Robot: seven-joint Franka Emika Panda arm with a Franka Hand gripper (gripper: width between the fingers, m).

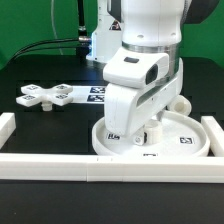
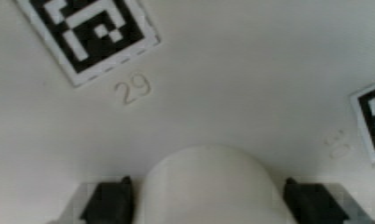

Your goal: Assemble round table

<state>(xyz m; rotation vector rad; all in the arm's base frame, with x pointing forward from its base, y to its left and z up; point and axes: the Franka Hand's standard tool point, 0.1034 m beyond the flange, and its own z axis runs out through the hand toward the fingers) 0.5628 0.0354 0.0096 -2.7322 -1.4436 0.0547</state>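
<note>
The arm (image 1: pixel 145 70) hides only part of the disc (image 1: pixel 190 140) in the exterior view, where the leg (image 2: pixel 210 180) shows between the fingers; in the wrist view it is blurred and cut off by the frame edge, as are the disc's markers (image 2: pixel 99 30). The disc lies flat on the counter (image 1: pixel 40 125) in the corner of the rails (image 1: pixel 60 162) with the leg standing inside its rim; the foot (image 1: pixel 50 97) lies well apart, toward the exterior view's left. The end effector (image 2: pixel 209 200), about half closed, is clenched on the leg, a dark finger (image 2: pixel 109 198) against each side
</note>
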